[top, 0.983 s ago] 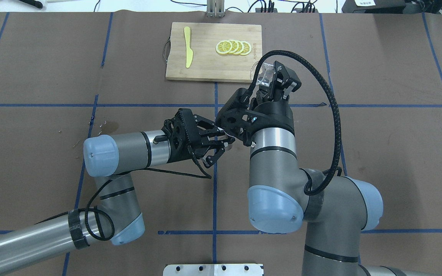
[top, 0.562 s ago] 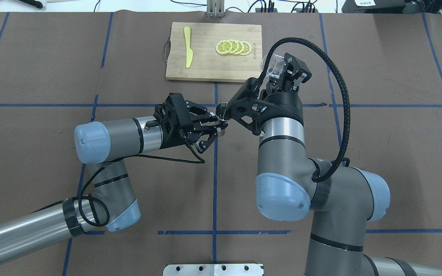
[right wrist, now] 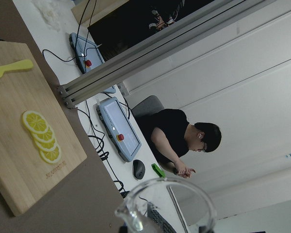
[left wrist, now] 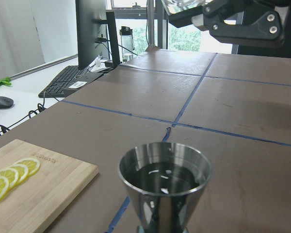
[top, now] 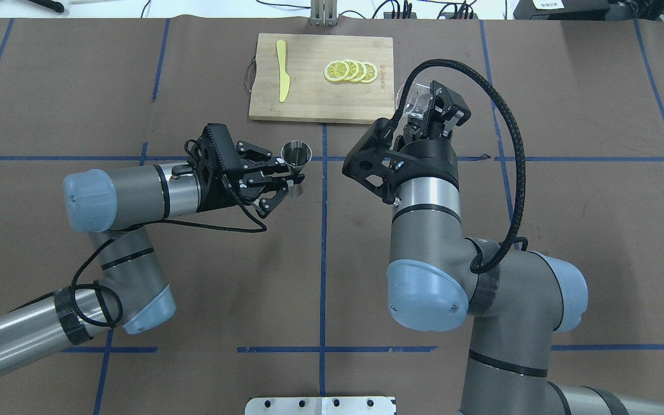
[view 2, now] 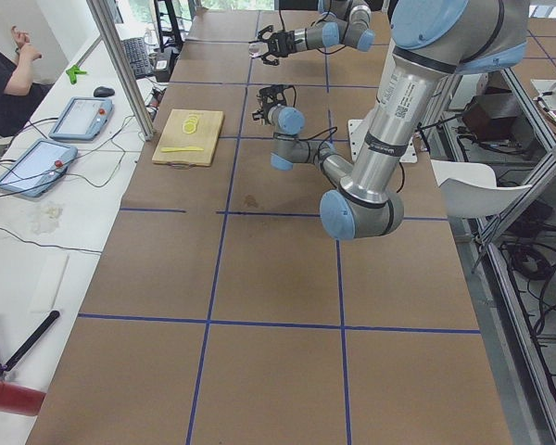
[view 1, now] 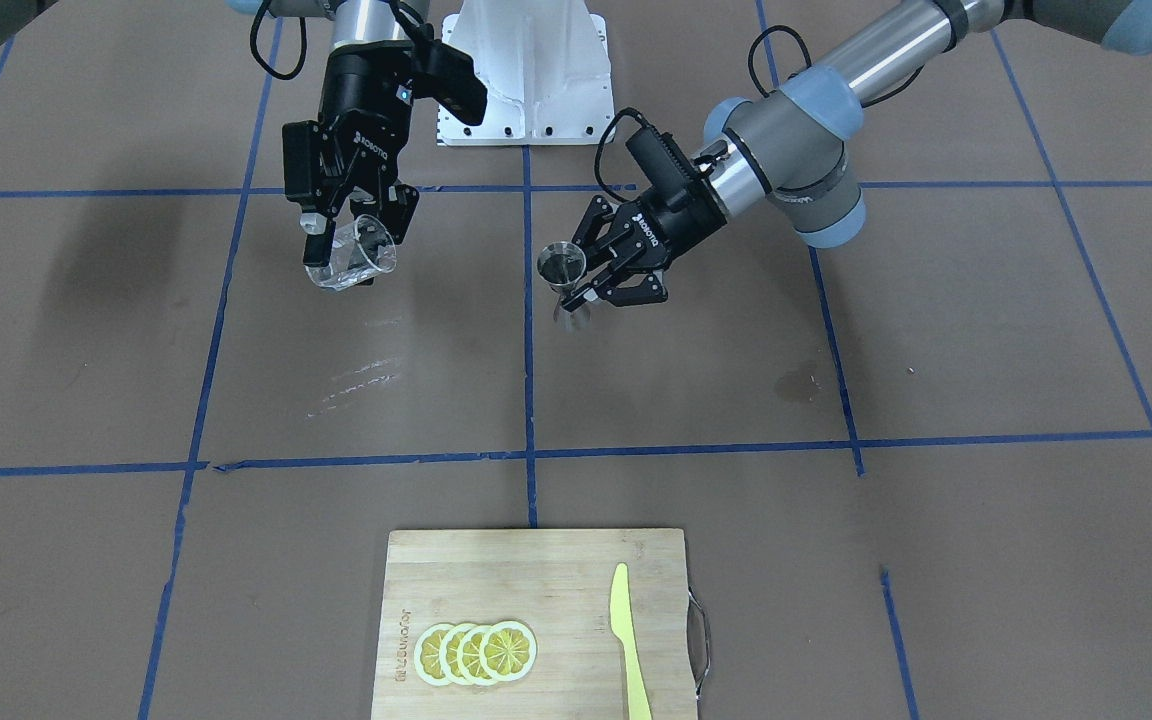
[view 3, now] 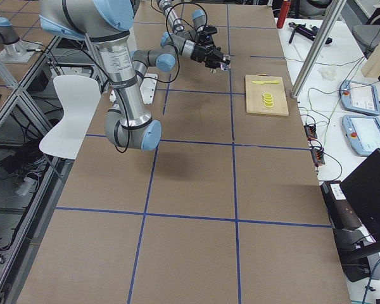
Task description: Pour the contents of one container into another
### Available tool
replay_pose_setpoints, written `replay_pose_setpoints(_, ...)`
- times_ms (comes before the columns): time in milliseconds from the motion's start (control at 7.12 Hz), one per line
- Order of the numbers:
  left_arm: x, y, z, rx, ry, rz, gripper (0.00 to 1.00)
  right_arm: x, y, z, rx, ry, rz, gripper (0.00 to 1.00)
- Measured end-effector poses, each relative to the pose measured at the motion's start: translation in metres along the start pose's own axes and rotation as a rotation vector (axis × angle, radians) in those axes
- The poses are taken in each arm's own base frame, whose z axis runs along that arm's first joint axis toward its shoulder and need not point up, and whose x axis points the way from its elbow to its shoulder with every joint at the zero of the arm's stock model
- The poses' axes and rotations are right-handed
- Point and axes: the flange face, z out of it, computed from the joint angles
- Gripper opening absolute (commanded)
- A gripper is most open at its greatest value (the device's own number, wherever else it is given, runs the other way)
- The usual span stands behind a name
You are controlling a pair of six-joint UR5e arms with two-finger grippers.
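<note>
1. Brown table (top: 597,230) marked with blue tape lines; both arms reach over its middle.
2. Wooden cutting board (top: 309,98) at the far edge, well apart from both grippers.
3. Right gripper (view 1: 354,240) clamped on the clear cup; left gripper (view 1: 586,285) clamped on the jigger's narrow waist.
4. Clear cup (view 1: 351,262) held tilted in the air on the robot's right, near the board's corner, well apart from the jigger.
5. Steel jigger (top: 296,153) held upright just left of the centre tape line; liquid shows in its upper cone.
6. Yellow knife (top: 282,69) and four overlapping lemon slices (top: 350,71) lie on the board, apart from each other.
</note>
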Motion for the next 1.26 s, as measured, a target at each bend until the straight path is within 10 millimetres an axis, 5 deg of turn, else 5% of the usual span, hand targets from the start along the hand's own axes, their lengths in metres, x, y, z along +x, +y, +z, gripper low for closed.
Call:
replay_pose_setpoints(983, -0.029, 0.096, -0.123, -0.045, -0.04, -0.055, 0.0, 0.0, 0.003, 0.0, -0.001, 0.0, -0.003, 0.0)
replay_pose_setpoints(1264, -0.03, 0.128, -0.183, -0.026, -0.036, -0.113, 0.0, 0.001, 0.003, 0.0, 0.0, 0.0, 0.0, 0.0)
